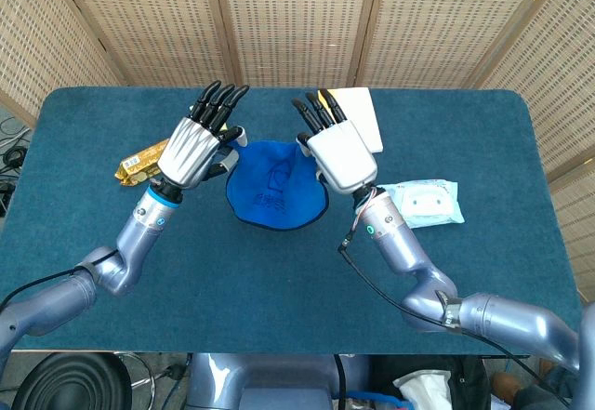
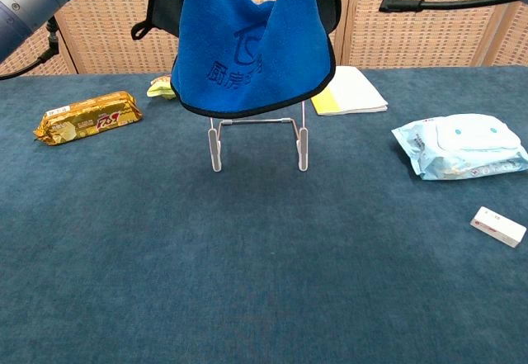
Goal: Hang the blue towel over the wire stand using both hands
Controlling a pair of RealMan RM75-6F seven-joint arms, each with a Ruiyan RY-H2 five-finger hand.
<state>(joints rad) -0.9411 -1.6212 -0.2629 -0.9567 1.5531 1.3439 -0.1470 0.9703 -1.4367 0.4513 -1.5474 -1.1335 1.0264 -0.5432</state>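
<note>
You have the blue towel (image 2: 252, 46) lifted, hanging just above the wire stand (image 2: 256, 139); your left hand (image 1: 193, 150) and right hand (image 1: 340, 155) each pinch an upper edge. Draping and releasing remain.

Blue towel (image 2: 252, 46) hides the wire stand's (image 2: 256, 139) top.
</note>
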